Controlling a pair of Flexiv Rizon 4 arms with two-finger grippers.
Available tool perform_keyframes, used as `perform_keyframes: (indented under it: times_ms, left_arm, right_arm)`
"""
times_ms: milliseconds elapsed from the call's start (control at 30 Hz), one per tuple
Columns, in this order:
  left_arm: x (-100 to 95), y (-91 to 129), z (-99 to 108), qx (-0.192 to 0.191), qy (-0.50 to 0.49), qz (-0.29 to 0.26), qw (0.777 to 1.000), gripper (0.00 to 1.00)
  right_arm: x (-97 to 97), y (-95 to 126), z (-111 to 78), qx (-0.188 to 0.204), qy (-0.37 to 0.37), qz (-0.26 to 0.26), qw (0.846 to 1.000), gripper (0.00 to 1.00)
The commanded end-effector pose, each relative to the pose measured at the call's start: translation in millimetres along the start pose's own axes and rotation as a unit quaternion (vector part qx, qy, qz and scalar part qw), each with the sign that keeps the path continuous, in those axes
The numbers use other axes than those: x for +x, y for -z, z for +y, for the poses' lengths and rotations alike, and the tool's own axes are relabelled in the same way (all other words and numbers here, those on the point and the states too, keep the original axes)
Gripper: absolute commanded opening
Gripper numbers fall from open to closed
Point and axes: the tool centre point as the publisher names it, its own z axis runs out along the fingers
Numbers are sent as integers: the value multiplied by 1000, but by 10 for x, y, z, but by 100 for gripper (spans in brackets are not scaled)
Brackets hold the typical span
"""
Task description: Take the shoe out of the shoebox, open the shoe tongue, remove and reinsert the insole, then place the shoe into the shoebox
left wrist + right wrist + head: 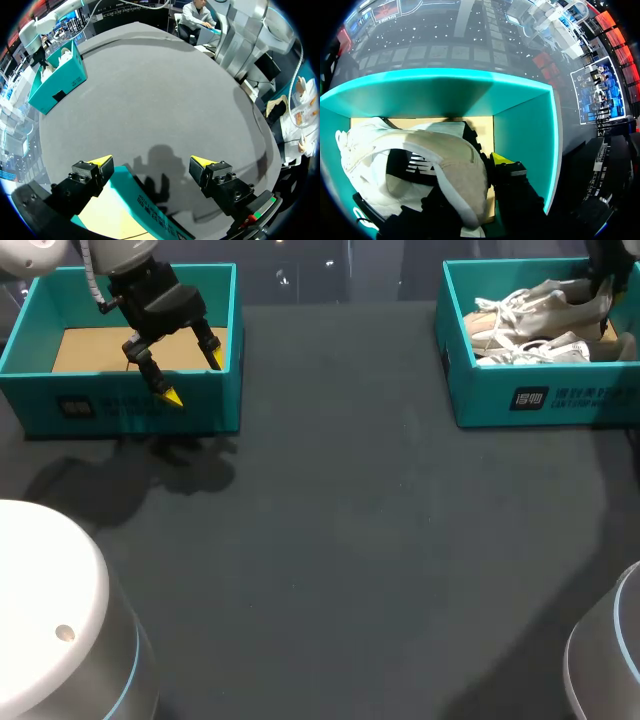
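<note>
Shoe (445, 165) in the far-right shoebox (525, 130), heel seemingly pinched between right fingers (502, 161), one hidden; left fingers (100, 162) spread open, well apart, over other box (120, 405).

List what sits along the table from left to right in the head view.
Left teal shoebox → dark table → right teal shoebox holding the pale shoes.

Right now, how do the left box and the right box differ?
The left box shows only its bare brown floor; the right box holds white shoes. The left gripper hangs open over the left box's front wall; the right arm is down inside the right box. Both are teal, open-topped.
</note>
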Motion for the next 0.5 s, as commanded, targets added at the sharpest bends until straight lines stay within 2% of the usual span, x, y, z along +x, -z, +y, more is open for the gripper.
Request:
perform_keyframes:
  times_ms: [33,500]
  left_arm:
    - [1,6,0,-1,0,1,1000,100]
    - [1,6,0,-1,0,1,1000,100]
  right_arm:
    - [17,-89,18,4,1,6,1000,0]
    - [54,-183,-44,11,12,22,1000,0]
